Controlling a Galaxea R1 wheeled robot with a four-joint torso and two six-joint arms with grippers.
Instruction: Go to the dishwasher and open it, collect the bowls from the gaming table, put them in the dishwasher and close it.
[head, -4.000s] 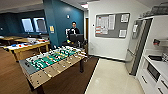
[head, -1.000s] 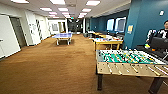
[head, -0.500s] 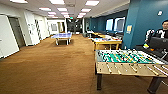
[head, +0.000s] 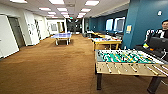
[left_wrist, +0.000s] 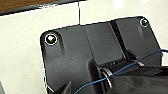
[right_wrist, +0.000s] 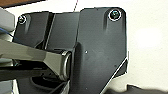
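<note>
The robot faces a carpeted hall, with the foosball table (head: 125, 61) near on the right, probably driving to search the bowls. A person (head: 163, 31) stands behind it. I cannot tell if either claw is open or closed.

We log the gaming table (head: 103, 40) in the head view, mid-distance, right of centre. It has a pale top, a yellowish wood edge and yellowish legs, and stands level on the brown carpet. It sits beyond the far end of the green-field football table (head: 125, 58) and well apart from it, near the blue wall. We note small coloured spots on its top, reddish and bluish, too blurred to call them bowls.
</note>
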